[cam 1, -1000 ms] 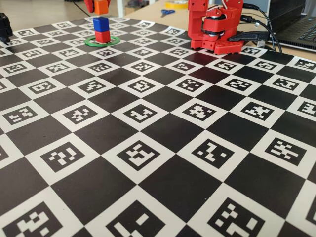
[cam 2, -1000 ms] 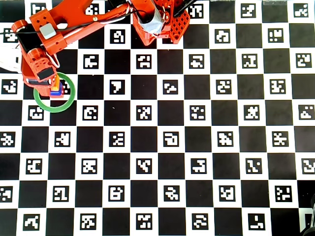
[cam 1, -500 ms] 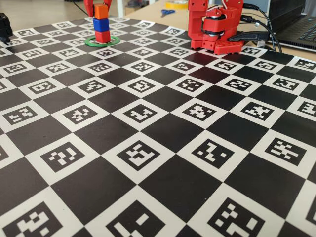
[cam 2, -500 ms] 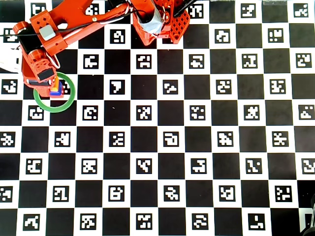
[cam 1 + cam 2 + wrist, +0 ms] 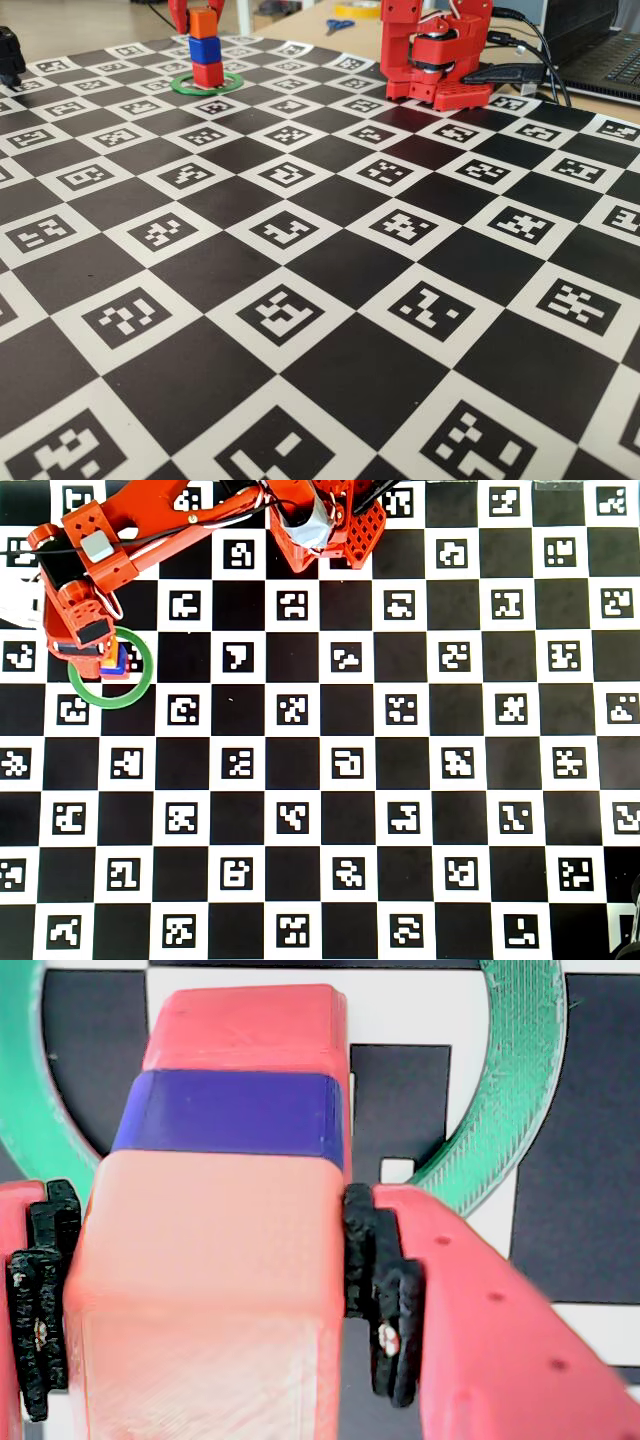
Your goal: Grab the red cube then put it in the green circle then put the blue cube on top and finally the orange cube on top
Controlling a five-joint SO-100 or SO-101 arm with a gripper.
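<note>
Checkerboard mat (image 5: 330, 380); gripper (image 5: 205, 1280) clasps glossy orange cube (image 5: 200, 1290)

The orange cube (image 5: 204, 23) sat atop the blue cube (image 5: 204, 49), atop the red cube (image 5: 208, 73), inside the green circle (image 5: 183, 87).

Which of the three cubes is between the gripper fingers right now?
The orange cube, top of the stack: the gripper pads press its sides. The blue cube and red cube sit below, untouched.
</note>
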